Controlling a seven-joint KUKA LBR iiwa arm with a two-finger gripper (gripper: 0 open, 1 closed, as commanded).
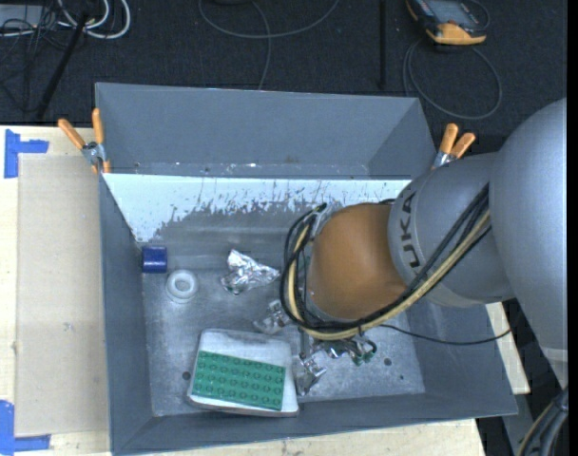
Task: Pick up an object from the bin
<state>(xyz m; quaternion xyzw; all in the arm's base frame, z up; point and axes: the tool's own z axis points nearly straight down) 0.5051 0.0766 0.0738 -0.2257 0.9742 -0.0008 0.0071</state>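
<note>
My gripper (311, 364) reaches down under the arm's orange cover, near the bin's front middle. It sits right at the right edge of a flat white pad with a green studded top (240, 380), which lies on the bin floor at the front. A small crumpled silver scrap (270, 319) lies just up and left of the gripper, partly hidden by the cover. I see nothing held in the gripper.
Farther left and back lie a larger crumpled foil piece (247, 272), a white ring (182, 286) and a small blue block (154, 259) near the left wall. The arm and its cover hide the right-middle part of the bin floor.
</note>
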